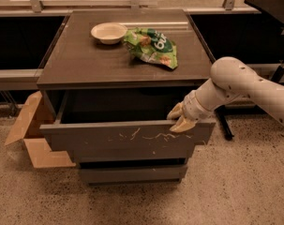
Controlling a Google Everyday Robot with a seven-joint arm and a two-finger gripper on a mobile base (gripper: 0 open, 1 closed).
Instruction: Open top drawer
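gripper: mine, opening at the top edge of the top drawer, near its right end.
top drawer: under the bench, drawn well out.
risk: off-centre pull, so the drawer may skew and bind, or my hold may slip.
around: white bowl and green snack bag on the bench; cardboard box by the left corner — near, not blocking, I judge.

The desk is dark matte brown. Under its top, the top drawer is grey-brown, its front crossed by pale squiggly scratches. At the desk's right front, the tan end effector is opening at that drawer's upper edge, on a white arm with dark dots. At the desk's back sit a cream bowl and a green bag with white lettering. Left of the desk is a tan cardboard box.
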